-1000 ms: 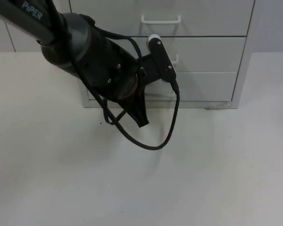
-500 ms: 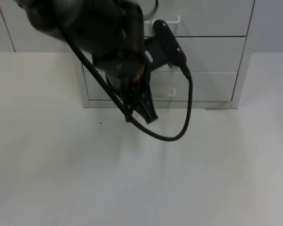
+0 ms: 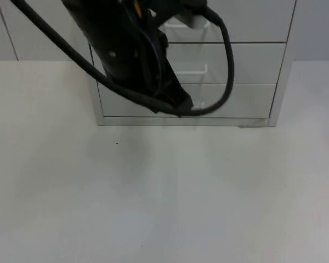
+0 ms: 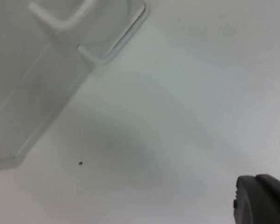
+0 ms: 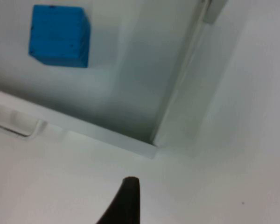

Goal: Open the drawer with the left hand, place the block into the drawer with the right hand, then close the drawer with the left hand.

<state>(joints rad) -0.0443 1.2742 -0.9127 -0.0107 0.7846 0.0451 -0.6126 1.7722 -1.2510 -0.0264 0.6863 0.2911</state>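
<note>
Left gripper (image 3: 182, 105): raised in front of the cabinet (image 3: 236, 60), its tip clear of the lowest drawer's handle (image 3: 200, 107). I cannot make out contact with the handle.
Left gripper opening: shut. Nothing is seen held in it.
Drawer fronts: all three seen in the top view look flush with the cabinet. The one nearest the left gripper, the bottom drawer (image 3: 236, 101), shows no gap.
Left wrist view: two white handles sit ahead of the gripper on the grey cabinet front, with the white surface (image 4: 186, 116) under it.
Right gripper (image 5: 126, 203): waits above the open drawer's corner. Its opening cannot be told, and it carries no block.
Block (image 5: 59, 35): blue, lying flat on a grey panel well ahead of the right gripper and apart from it. The panel is the floor of an open drawer.
Done so far: a drawer is open and the block is in it. I judge the task to be at its last step, the closing of the drawer.
Left to do: push the drawer shut with the left.
</note>
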